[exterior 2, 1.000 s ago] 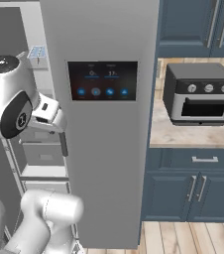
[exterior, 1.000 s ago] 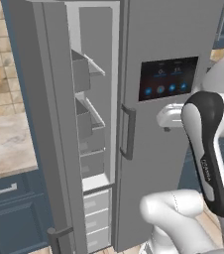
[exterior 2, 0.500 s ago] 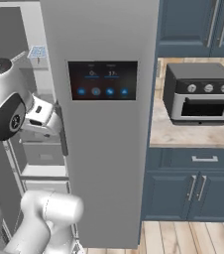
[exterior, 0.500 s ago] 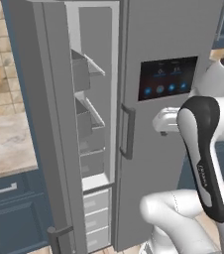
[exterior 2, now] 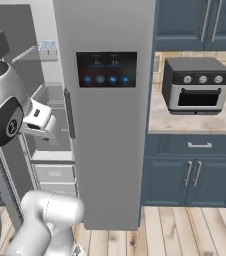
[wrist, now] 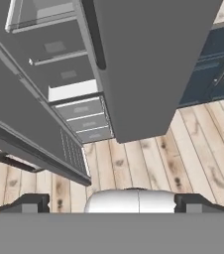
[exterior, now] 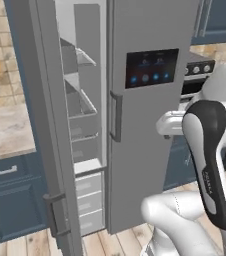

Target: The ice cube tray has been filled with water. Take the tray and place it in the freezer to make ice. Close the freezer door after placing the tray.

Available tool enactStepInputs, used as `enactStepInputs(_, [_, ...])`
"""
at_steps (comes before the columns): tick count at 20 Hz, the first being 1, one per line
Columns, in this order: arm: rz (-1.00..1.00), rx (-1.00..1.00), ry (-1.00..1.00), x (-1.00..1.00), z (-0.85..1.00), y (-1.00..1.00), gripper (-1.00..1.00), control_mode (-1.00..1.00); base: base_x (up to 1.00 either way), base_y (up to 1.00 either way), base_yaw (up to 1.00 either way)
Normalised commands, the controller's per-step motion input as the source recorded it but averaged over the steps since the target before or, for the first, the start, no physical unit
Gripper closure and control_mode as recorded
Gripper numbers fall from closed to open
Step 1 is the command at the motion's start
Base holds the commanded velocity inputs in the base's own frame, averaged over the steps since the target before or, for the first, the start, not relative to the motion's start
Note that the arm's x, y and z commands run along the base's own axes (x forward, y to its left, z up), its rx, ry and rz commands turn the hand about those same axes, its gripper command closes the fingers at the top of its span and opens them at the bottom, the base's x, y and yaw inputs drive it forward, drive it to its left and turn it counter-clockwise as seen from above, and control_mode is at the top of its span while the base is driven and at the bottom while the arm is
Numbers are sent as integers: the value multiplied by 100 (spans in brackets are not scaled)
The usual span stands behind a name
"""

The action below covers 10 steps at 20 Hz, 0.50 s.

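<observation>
Ice cube tray [exterior 2: 48, 48] laid on an upper freezer [exterior 2: 50, 125] shelf, freezer door [exterior: 40, 120] swung open, pincer [wrist: 111, 202] spread empty, held well below the tray.

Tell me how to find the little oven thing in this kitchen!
Start at the tall grey fridge-freezer with the black display panel on its door. Look just to its right in the right base view, at the beige counter above the dark blue cabinets. The toaster oven sits there, a dark grey box with three round knobs over a glass door, with a black object to its right on that counter.
</observation>
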Motion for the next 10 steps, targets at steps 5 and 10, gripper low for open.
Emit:
enactStepInputs(5, [0, 0, 0, 0, 0, 0, -100, 100, -1, 66, 15])
enactStepInputs(10, [0, 0, 0, 0, 0, 0, -100, 100, -39, 39, 10])
